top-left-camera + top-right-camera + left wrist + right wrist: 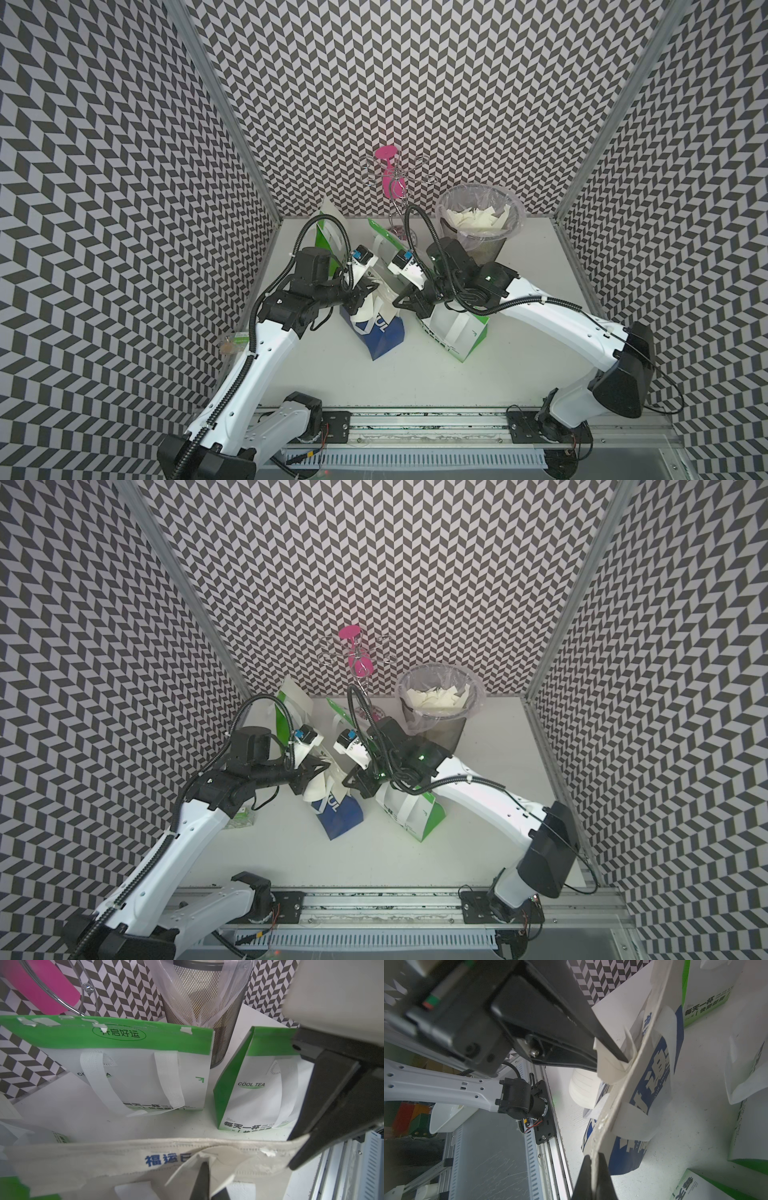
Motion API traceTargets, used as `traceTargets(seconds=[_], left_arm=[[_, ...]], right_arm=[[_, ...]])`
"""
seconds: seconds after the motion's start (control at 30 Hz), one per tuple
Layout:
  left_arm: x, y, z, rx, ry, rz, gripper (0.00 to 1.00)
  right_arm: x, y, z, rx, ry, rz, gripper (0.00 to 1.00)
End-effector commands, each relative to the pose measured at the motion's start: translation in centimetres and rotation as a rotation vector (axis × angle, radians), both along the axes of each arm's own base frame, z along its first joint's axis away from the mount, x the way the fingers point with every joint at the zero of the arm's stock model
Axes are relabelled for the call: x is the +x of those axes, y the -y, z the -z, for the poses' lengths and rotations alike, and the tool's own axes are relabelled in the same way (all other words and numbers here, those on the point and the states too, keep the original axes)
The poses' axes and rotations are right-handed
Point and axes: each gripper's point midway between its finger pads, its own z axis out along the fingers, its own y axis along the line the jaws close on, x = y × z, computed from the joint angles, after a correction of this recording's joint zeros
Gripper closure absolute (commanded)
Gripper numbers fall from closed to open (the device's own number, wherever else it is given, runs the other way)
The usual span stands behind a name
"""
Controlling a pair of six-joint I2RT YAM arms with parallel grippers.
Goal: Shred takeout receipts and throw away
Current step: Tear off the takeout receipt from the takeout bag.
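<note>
Receipt, partly hidden behind rim, pinched by left gripper | right gripper clamps blue bag rim

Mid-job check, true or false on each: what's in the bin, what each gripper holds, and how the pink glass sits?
1. The wastebasket already holds torn receipt pieces. True.
2. The right gripper hangs open over the wastebasket. False: it is shut on the blue-and-cream bag's top edge.
3. The left gripper is shut on a receipt at that bag's top edge. True.
4. The pink glass stands upright on the table. False: it hangs upside down from the wire rack.
</note>
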Motion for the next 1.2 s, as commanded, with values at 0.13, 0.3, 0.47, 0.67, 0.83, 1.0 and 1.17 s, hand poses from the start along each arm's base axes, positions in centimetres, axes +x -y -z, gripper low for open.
traceTargets(seconds=[0.13, 0.3, 0.47, 0.67, 0.83, 1.0, 1.17], left_arm=[[1.2, -1.2, -3.1, 0.025, 0.098, -0.081, 1.0], [2.1, -2.5, -3.4, 0.072, 0.113, -0.162, 1.0], [1.8, -2.5, -5.6, 0.038, 0.154, -0.168, 1.0], [0.8, -1.6, -8.9, -0.047, 0.202, -0.128, 1.0], [0.0, 1.1, -12.1, -0.198, 0.21, 0.008, 1.0], [-0.5, 4.4, -15.1, -0.307, 0.247, 0.159, 1.0], [-1.5, 8.7, -17.7, -0.371, 0.272, 0.351, 0.99]], right_arm=[[0.2, 0.3, 1.1, -0.05, 0.004, 0.004, 1.0], [0.2, 0.7, 1.5, -0.074, 0.005, 0.017, 1.0], [0.4, 1.1, 2.0, -0.099, 0.007, 0.032, 1.0], [0.3, 0.7, 0.1, -0.053, 0.023, 0.019, 0.93], [0.9, 0.4, -5.4, 0.078, 0.103, 0.023, 0.57], [2.6, 2.3, -11.8, 0.255, 0.221, 0.072, 0.4], [3.8, 5.1, -17.0, 0.414, 0.365, 0.043, 0.34]])
